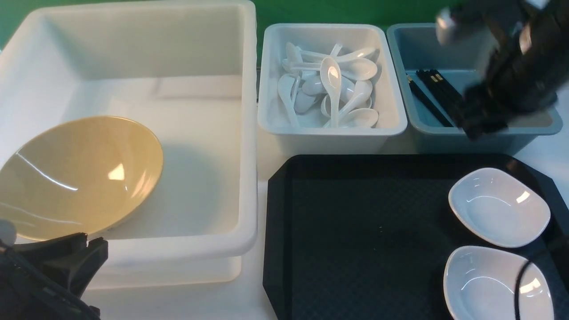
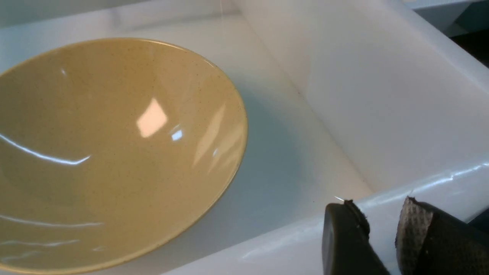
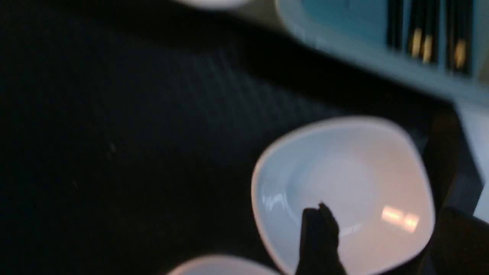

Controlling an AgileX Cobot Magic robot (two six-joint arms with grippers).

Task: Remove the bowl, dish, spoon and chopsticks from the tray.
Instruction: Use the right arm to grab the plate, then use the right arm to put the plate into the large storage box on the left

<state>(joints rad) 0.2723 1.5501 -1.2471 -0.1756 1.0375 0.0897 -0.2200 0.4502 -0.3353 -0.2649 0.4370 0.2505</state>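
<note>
Yellow bowl tilted in bin, white dishes on tray

- No word, label, brand, number or sign could be read in any of the views.
- The chopsticks lying in the grey-blue bin bore small gold marks near one end. These were too blurred to tell whether they were lettering or plain bands.

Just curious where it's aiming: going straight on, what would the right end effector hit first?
Probably the farther white dish on the tray; the wrist view shows it straight ahead of the right end effector, though depth is unclear.
</note>
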